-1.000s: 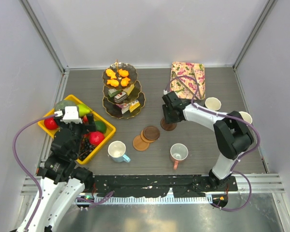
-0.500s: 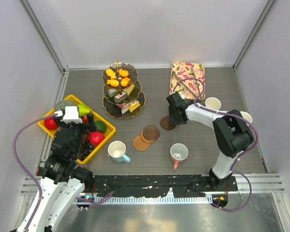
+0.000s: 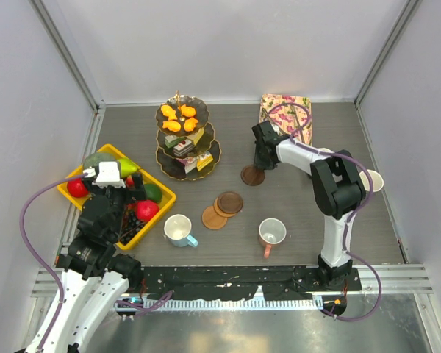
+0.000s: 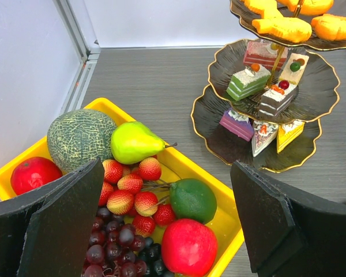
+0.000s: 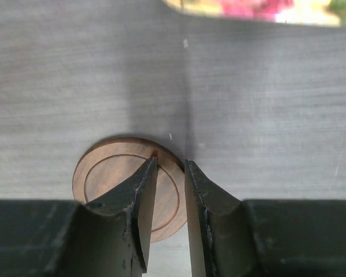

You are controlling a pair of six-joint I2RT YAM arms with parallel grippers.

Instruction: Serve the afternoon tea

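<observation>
The dark three-tier stand (image 3: 182, 140) (image 4: 219, 63) holds orange pastries (image 3: 178, 115) (image 4: 282, 26) on top and cake slices (image 3: 185, 145) (image 4: 248, 81) on the tiers below. A white mug (image 3: 178, 229) and a pinkish mug (image 3: 272, 233) stand near the front. A cream mug (image 3: 323, 156) and another pale one (image 3: 373, 179) sit at the right, partly behind the arm. My right gripper (image 3: 259, 158) (image 5: 170, 163) points down at a wooden coaster (image 3: 252, 175) (image 5: 109, 176), jaws narrowly apart over its right rim, nothing clamped. My left gripper (image 3: 121, 193) (image 4: 167, 225) hangs wide open over the fruit.
A yellow crate (image 3: 162, 202) (image 4: 187, 167) of fruit lies at the left. A floral box (image 3: 287, 118) sits at the back right. Several more coasters (image 3: 224, 206) lie overlapped in the middle. Grey walls close in the left, back and right.
My right gripper has moved toward the back, and the single coaster has shifted back with it, away from the coaster pile. Its jaws have narrowed. The left arm has stayed still.
</observation>
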